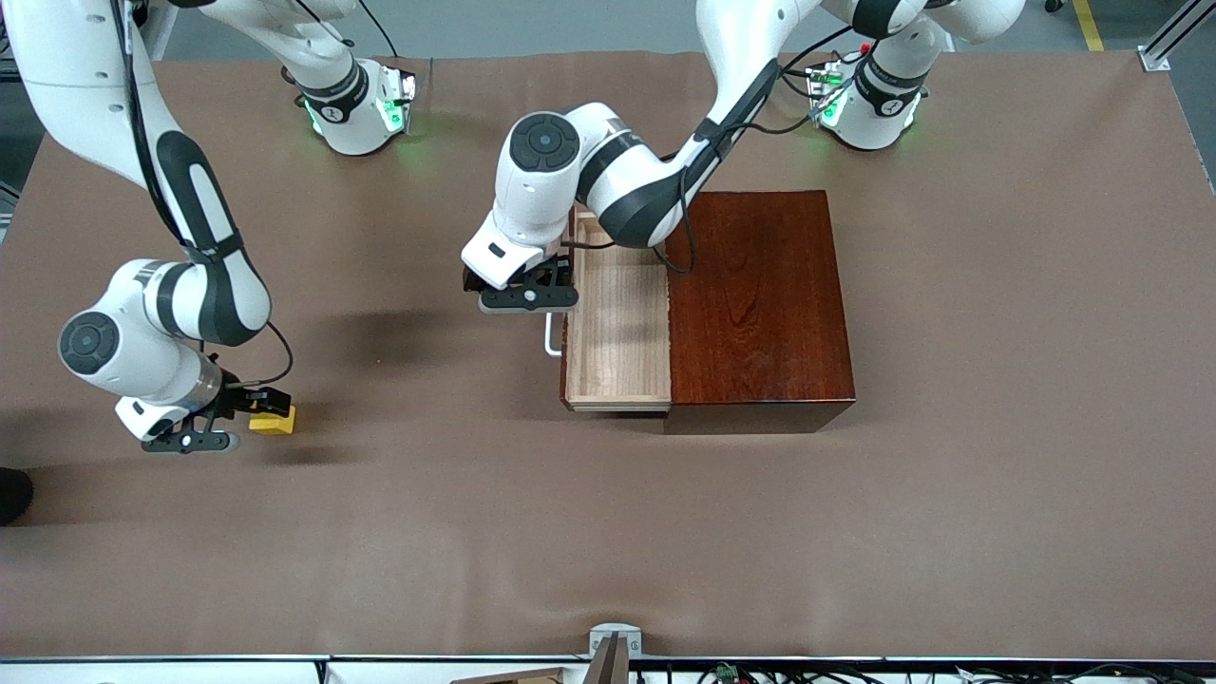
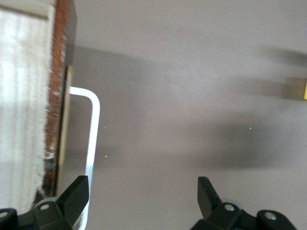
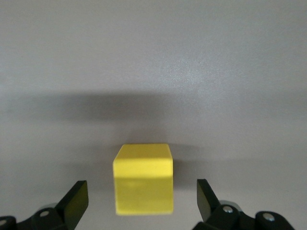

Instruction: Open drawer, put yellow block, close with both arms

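Two arms in frame, front view read L→R across the pic.

Right gripper (image 1: 255, 410) low over the table (image 1: 608, 532) at the right arm's end, fingers spread apart, nothing clamped. Yellow block (image 1: 274, 419) sits on the table between the fingers; right wrist view shows block (image 3: 143, 178) centred in the gap, clear space each side, no contact w/ either fingertip (image 3: 73, 200). Block is a cube, no long axis; one flat face squared up to the wrist cam, top face level.

Left gripper (image 1: 528, 296) hangs over the table just beside the drawer front, fingers wide open, empty. Left wrist view: one fingertip (image 2: 76, 194) right by the white handle (image 2: 91, 143), whether touching can't tell; other finger well clear over bare table.

Drawer (image 1: 617, 337) pulled out of the mahogany box (image 1: 760, 304) toward the right arm's end, light-wood tray exposed, nothing in it. Handle (image 1: 551, 340) faces the right arm's end; handle bar and tray's long side run near-to-far from the front cam. Block well apart from drawer.
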Motion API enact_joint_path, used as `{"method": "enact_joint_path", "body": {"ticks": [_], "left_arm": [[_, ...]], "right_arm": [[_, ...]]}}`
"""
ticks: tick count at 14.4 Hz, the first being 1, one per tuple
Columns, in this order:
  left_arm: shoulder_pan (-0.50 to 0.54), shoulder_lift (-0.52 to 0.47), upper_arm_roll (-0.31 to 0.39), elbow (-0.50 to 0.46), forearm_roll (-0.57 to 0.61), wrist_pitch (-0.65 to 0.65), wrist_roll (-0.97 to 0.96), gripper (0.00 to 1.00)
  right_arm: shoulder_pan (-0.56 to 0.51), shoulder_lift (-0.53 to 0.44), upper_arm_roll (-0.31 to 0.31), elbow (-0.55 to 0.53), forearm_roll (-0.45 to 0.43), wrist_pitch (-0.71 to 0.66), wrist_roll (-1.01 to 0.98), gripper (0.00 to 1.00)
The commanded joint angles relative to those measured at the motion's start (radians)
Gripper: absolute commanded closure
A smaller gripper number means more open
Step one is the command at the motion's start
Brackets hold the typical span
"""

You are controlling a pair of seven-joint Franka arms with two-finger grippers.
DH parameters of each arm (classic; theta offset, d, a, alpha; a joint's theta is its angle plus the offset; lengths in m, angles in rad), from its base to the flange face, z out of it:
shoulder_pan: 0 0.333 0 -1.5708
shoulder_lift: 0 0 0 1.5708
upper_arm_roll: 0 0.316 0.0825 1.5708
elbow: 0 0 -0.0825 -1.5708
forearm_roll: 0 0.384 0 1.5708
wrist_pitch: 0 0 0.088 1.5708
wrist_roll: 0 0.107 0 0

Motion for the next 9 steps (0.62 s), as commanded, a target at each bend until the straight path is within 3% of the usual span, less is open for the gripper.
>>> {"method": "enact_joint_path", "body": {"ticks": [1,4,5,6,7,8,9], "left_arm": [[0.058,-0.122,0.01,0.0,-0.02,-0.17,0.006,0.0],[0.097,-0.243,0.047,-0.009,0.017,-0.349,0.01,0.0],[0.12,-0.284,0.053,-0.017,0.049,-0.417,0.013,0.0],[0.149,-0.317,0.052,-0.025,0.06,-0.49,0.016,0.0],[0.184,-0.352,0.05,-0.034,0.06,-0.578,0.027,0.0],[0.224,-0.39,0.049,-0.054,0.06,-0.616,0.07,0.0],[0.262,-0.442,0.049,-0.093,0.06,-0.632,0.157,0.0]], "right_arm": [[-0.014,0.028,0.009,0.009,-0.016,0.027,0.022,0.0],[-0.007,0.05,0.009,0.022,-0.016,0.025,0.018,0.0],[-0.014,0.053,0.009,0.023,-0.016,0.022,0.015,0.1],[-0.014,0.056,0.011,0.025,-0.015,0.015,0.015,0.4],[-0.006,0.056,0.011,0.025,-0.015,0.009,0.016,0.89],[-0.003,0.056,0.012,0.028,-0.015,0.007,0.016,1.0],[-0.001,0.056,0.013,0.046,-0.015,0.007,0.013,1.0]]}}
